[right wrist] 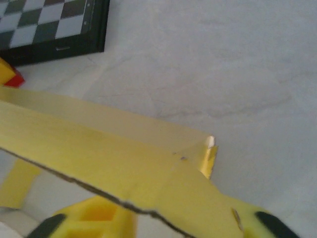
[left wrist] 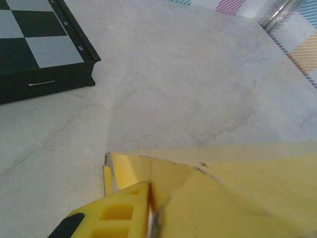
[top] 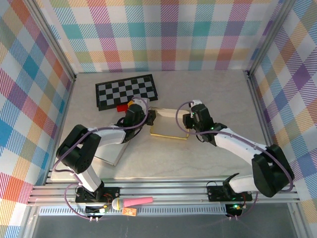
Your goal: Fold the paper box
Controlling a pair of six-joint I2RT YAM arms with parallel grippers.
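Note:
The yellow paper box [top: 168, 128] lies flat-bottomed in the middle of the table with low walls raised. My left gripper [top: 150, 117] is at its left wall and my right gripper [top: 185, 120] at its right wall. In the left wrist view the box's corner wall [left wrist: 163, 173] runs into the left gripper [left wrist: 153, 193]; one yellow finger [left wrist: 116, 213] sits close against it and the other is hidden behind the paper. In the right wrist view the box's wall [right wrist: 99, 144] lies across my right gripper [right wrist: 181, 213], whose fingers [right wrist: 94, 218] stand apart on either side of it.
A black-and-white chessboard [top: 126, 91] lies at the back left, with a red and yellow block [top: 121, 107] at its front edge, just behind the left gripper. A flat pale sheet [top: 111, 154] lies under the left arm. Frame posts and checked walls close the table in.

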